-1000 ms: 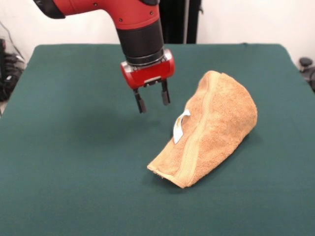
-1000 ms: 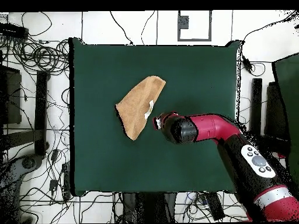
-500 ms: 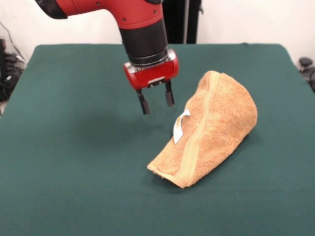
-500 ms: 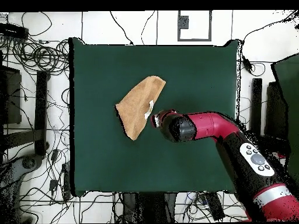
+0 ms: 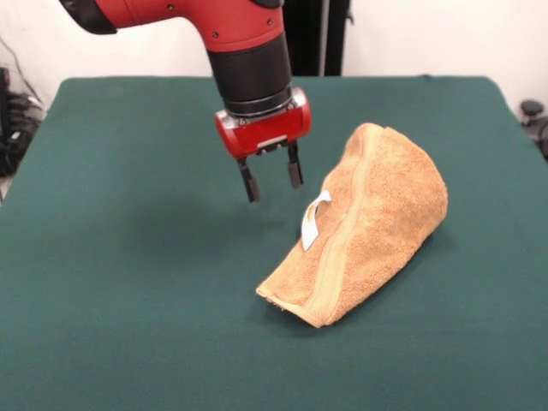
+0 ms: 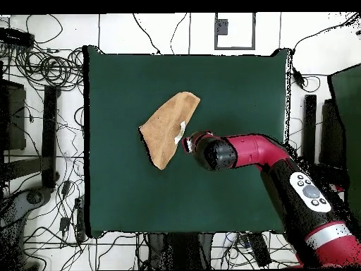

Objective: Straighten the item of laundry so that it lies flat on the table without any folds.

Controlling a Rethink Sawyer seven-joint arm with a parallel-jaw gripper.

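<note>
Front view, near to far: bare green table (image 5: 128,342) in the foreground, then the towel (image 5: 377,223) right of ctr, folded over on itself, not flat. Long axis runs diagonal, from the narrow frayed corner at approx 7 o'clock (near) up to the rounded bunched end at approx 1 o'clock (far). Woven band (image 5: 338,248) follows that same diagonal along the towel's left side. White care tag (image 5: 312,219) sticks out on the left edge, approx mid-length, curled up off the cloth.

Beyond/left of the tag: gripper (image 5: 272,179), at approx 10 o'clock from towel ctr, hanging above the felt w/ a shadow below it, not touching cloth or table. Two dark fingers (image 5: 250,182) point down w/ a clear gap btwn them, holding nothing, moderately wide. Right finger is near the tag but apart from it. Red wrist and black forearm rise to the top edge.

Overhead view: towel (image 6: 169,130) sits left of table ctr, long axis approx 7 to 1 o'clock, wider end at 7. Gripper (image 6: 189,143) is just beside the towel's 4 o'clock edge by the tag; arm comes in from approx 4 o'clock.
</note>
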